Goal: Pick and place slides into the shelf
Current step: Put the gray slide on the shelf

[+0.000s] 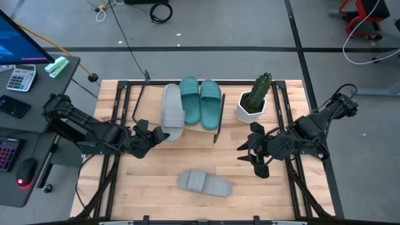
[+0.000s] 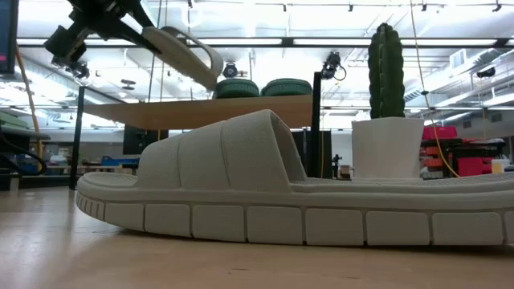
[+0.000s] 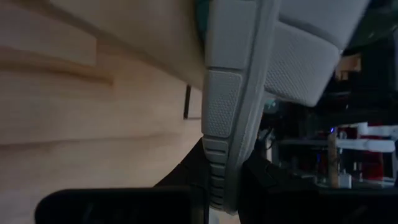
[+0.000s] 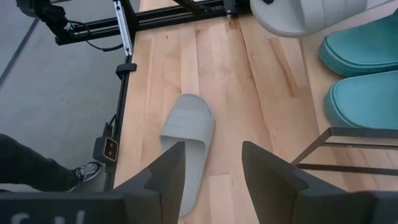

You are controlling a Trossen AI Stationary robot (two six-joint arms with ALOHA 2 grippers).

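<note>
Currently the bench (image 1: 156, 181) fills the middle of the high view. Shelf (image 1: 215, 132) sits at upper centre of the frame, two teal slides (image 1: 201, 100) side by side on its top. Left gripper (image 1: 157, 135), left of centre, has its fingers clamped on the toe of a grey slide (image 1: 172, 111), which lies over the shelf's left end beside the teal pair. Second grey slide (image 1: 204, 183) lies flat on the bench at lower centre. Right gripper (image 1: 249, 152) hovers right of centre, fingers apart, holding nothing. Potted cactus (image 1: 255, 100) stands right of the shelf.
</note>
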